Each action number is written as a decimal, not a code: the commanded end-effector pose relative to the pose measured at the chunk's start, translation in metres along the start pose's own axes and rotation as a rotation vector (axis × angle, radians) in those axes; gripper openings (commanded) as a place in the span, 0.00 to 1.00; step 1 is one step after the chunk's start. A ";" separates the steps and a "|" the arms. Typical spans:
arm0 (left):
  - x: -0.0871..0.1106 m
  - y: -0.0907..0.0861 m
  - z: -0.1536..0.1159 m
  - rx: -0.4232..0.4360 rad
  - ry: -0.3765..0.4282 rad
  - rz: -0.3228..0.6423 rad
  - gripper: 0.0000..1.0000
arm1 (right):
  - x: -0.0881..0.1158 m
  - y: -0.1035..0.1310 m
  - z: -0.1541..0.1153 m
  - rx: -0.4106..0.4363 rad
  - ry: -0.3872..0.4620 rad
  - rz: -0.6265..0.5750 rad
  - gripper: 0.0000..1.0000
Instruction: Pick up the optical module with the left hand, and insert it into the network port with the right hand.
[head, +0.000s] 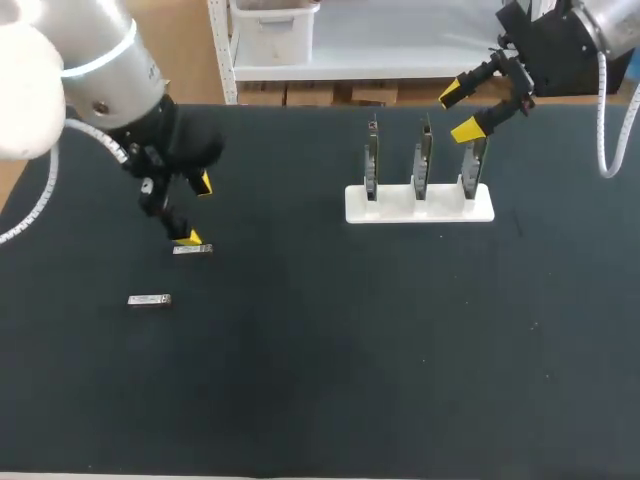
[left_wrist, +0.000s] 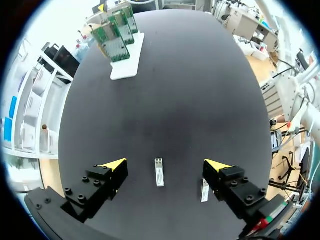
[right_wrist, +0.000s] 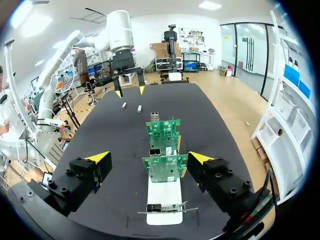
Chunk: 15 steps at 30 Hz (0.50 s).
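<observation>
Two small silver optical modules lie on the black table at the left, one (head: 192, 249) just under my left gripper's lower fingertip and one (head: 150, 300) nearer the front. My left gripper (head: 197, 211) hovers open above them. In the left wrist view one module (left_wrist: 159, 172) lies on the table between its open fingers (left_wrist: 165, 164), and the other (left_wrist: 205, 191) is partly hidden beside one finger. Three upright green network boards (right_wrist: 165, 167) stand in a white holder (head: 420, 203). My right gripper (head: 459, 112) hangs open above and behind the holder's right end, holding nothing, with the boards ahead between its fingers (right_wrist: 149, 158).
The white holder (left_wrist: 124, 67) stands at the table's back right, far from the modules. My left arm (right_wrist: 125, 60) shows across the table in the right wrist view. Bare black mat (head: 350, 350) fills the middle and front.
</observation>
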<state>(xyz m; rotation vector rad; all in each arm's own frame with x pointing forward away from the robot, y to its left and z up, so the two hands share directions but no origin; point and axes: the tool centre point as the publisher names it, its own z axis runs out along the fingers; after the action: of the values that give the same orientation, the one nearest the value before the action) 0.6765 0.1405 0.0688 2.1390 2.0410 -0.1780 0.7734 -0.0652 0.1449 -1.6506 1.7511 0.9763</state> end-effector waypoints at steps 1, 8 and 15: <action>0.009 -0.005 0.006 -0.021 0.027 -0.004 1.00 | 0.000 0.000 0.000 0.001 0.001 0.000 1.00; 0.024 -0.007 0.019 0.022 0.054 -0.021 1.00 | 0.000 0.000 0.000 0.001 0.001 0.000 1.00; 0.031 -0.006 0.034 0.025 0.113 -0.042 1.00 | 0.000 0.000 0.000 0.001 0.001 0.000 1.00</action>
<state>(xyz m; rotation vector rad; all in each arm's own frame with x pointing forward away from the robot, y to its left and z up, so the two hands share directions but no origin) 0.6690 0.1694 0.0332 2.1611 2.1354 -0.1086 0.7734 -0.0651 0.1449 -1.6508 1.7510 0.9764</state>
